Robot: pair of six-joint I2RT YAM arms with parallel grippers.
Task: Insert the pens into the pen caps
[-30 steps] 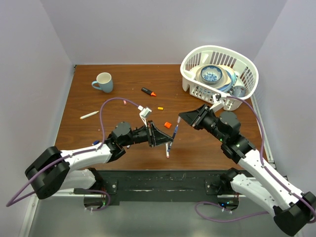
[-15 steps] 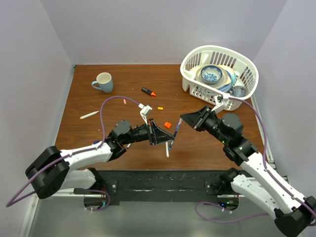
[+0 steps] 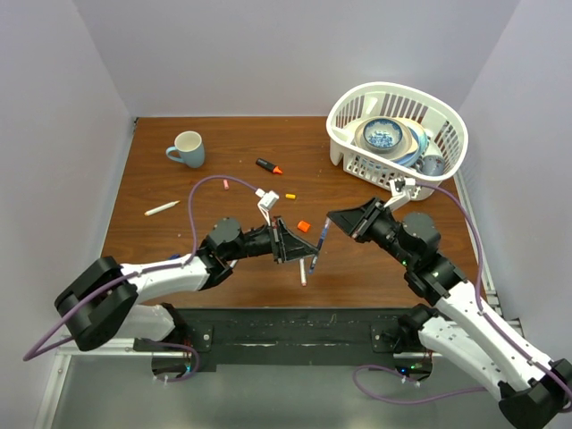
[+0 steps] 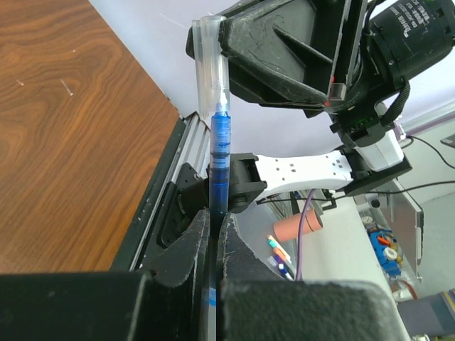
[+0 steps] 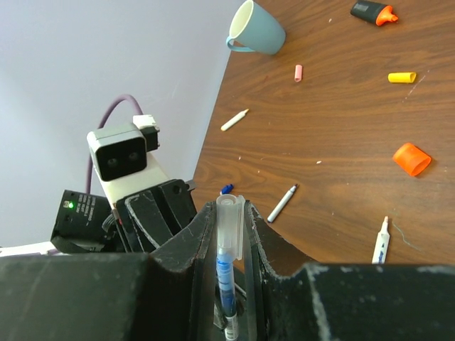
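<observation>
**Uncapping under way: tip in the cap, not yet apart**

Blue pen (image 4: 219,163) is held in the air over the near part of the table (image 3: 179,241), with its pale tip well inside the clear cap (image 4: 210,57). The left gripper (image 4: 212,234) is clamped narrowly on the pen's barrel. The right gripper (image 5: 229,213) is closed on the cap from the opposite side. The step in hand looks like pulling the cap off: lined up, but not yet apart. The next move calls for drawing pen and cap apart straight along their shared axis, with both grips firm so that neither piece tilts or slips. An orange cap (image 3: 304,227), a yellow cap (image 3: 290,195) and a white pen (image 3: 162,208) lie loose on the table.
</observation>
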